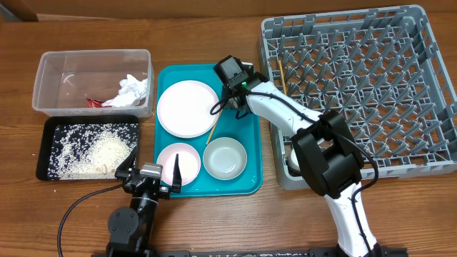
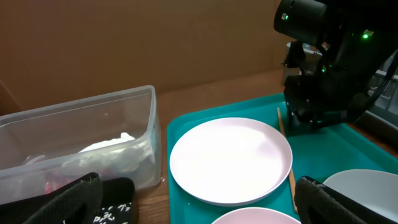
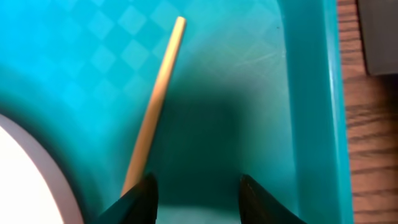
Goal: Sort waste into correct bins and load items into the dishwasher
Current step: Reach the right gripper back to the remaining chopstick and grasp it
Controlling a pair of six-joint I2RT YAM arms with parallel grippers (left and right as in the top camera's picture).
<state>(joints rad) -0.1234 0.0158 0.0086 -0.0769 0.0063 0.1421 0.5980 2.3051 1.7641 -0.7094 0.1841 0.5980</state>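
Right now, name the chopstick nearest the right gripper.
The chopstick on the teal tray beside the white plate; the other chopstick lies in the grey rack.

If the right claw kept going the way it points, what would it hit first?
Most likely the right gripper meets the bare floor of the teal tray; the wooden chopstick lies close beside it and might be grazed.

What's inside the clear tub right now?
The clear tub holds a crumpled white napkin at its end nearest the teal tray, with a red wrapper beside it, partly under the napkin. Whatever else lies beneath the napkin is covered and cannot be seen.
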